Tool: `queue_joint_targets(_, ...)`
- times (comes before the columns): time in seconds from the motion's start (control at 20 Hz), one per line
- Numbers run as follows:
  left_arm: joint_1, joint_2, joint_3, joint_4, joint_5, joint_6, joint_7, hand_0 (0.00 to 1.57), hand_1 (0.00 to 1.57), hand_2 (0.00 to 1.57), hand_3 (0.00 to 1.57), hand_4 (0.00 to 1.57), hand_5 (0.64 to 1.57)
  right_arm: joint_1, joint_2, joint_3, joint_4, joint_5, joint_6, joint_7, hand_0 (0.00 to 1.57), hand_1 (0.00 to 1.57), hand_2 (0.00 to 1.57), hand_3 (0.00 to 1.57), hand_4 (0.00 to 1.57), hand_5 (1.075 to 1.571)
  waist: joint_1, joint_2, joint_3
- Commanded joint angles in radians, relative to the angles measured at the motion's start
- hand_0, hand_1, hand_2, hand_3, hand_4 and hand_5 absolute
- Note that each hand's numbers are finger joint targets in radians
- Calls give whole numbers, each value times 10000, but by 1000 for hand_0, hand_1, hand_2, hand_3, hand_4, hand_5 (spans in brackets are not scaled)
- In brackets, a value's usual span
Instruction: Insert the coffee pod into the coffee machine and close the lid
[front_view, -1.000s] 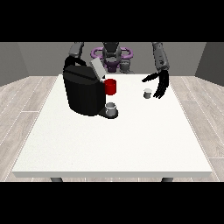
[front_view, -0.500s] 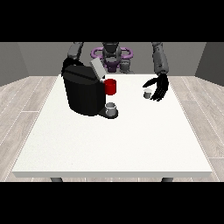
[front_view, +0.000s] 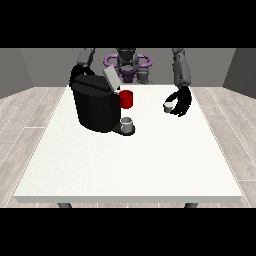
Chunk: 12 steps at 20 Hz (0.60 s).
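The black coffee machine (front_view: 96, 106) stands on the white table (front_view: 130, 165) at the back left, its grey lid (front_view: 110, 78) tilted up and open. A red part (front_view: 126, 99) sticks out at its front, above a small grey cup (front_view: 127, 123) on its tray. The small pale coffee pod (front_view: 168, 106) stands on the table to the right. The hand at the view's right (front_view: 181, 102) is cupped right beside the pod, fingers curved around its far side but not closed on it. The other arm (front_view: 86, 56) runs down behind the machine, which hides part of its hand.
The robot's torso with purple rings (front_view: 127, 62) is behind the table's far edge. The table's front half is bare white surface. Wood floor surrounds the table.
The hand at the view's right has sunk slightly and closed in on the pod. The pod, the machine and its lid have not moved.
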Motion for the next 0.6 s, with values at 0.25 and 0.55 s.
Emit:
queue_joint_targets(0.25,-8,-338,-659,407,-1197,779,305,970,970,1054,793,319,1571,89,-190,-416,575,-565,409,-342,0,0,0,0,514,1571,28,-215,-10)
queue_joint_targets(0.55,-456,-13,-404,560,-1048,6,-710,1317,1317,1430,1407,548,1571,317,47,-162,385,-367,29,-154,0,0,0,0,429,1571,80,-469,-13)
